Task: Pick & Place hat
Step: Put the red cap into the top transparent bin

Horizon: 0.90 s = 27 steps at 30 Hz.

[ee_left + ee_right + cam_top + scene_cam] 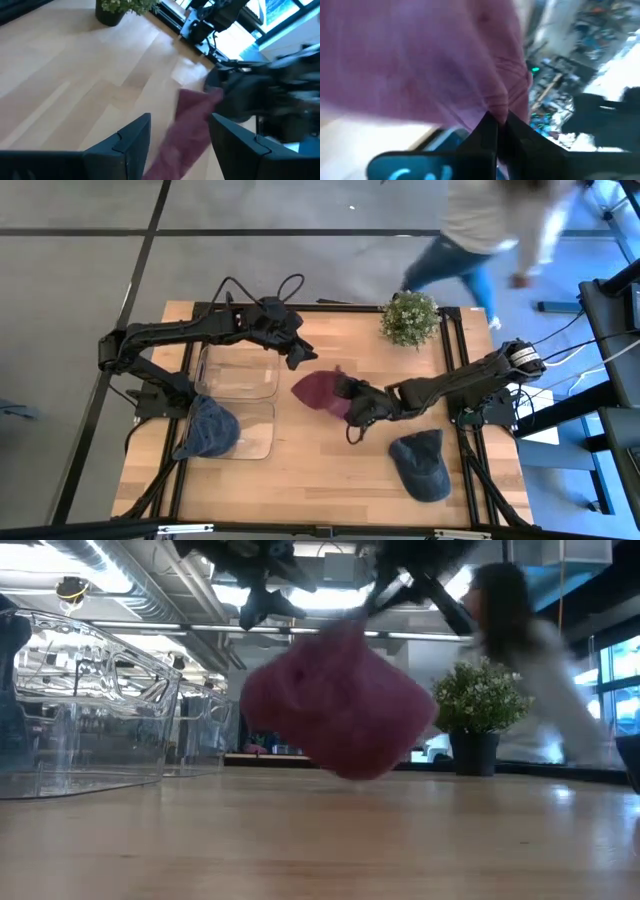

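A maroon hat (318,391) hangs in mid-table from my right gripper (349,398), which is shut on it; in the low view the maroon hat (340,705) is off the wood. My left gripper (298,350) is open and hovers just beyond the hat's far-left side, touching nothing; in its wrist view the hat (192,125) shows between its spread fingers (132,145). A blue hat (421,464) lies flat on the table near the right edge. Another blue hat (208,428) rests in a clear container at the left. My right gripper (498,120) pinches a gathered fold of the maroon hat's cloth (501,102) between its two shut fingers, at the hat's right side (340,394). It comes slanting in from the table's right. The hat hangs from the hold, clear of the table.
Two clear containers (238,372) (256,432) sit at the table's left. A potted plant (410,318) stands at the far edge. A person (480,230) moves past beyond the far edge. Bare wood (320,475) lies near the table's front.
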Motion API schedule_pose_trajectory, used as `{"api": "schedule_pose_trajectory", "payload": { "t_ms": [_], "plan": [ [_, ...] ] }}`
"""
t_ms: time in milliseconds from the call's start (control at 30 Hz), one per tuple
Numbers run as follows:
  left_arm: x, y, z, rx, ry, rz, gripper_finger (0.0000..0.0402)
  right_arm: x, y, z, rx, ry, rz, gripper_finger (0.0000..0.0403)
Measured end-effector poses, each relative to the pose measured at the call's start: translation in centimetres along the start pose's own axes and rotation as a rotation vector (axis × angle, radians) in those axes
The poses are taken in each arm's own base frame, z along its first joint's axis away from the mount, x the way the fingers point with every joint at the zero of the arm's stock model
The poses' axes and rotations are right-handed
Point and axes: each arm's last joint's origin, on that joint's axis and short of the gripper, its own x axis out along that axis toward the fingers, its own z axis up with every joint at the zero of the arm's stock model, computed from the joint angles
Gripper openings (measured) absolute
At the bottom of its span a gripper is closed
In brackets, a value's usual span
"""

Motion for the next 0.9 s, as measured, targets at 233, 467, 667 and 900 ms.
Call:
{"api": "schedule_pose_trajectory", "payload": {
  "t_ms": [233, 467, 667, 900],
  "plan": [
    [0.0, -0.3, -0.2, 0.136, 0.048, -0.101, 0.0194, -0.5, -2.8, -0.7, -0.003, -0.033, -0.063, 0.0012],
    [0.1, -0.8, -0.3, 0.281, 0.038, -0.131, 0.0194, -0.6, -3.2, -0.9, 0.010, 0.019, -0.085, 0.0012],
    [0.0, -0.9, -0.3, 0.306, 0.058, -0.198, 0.0194, -0.6, -3.3, -1.0, 0.016, 0.039, -0.094, 0.0012],
    [0.0, -0.6, -0.5, 0.294, 0.077, -0.180, 0.0194, -0.7, -4.0, -1.0, 0.010, 0.059, -0.147, 0.0012]
  ]
}}
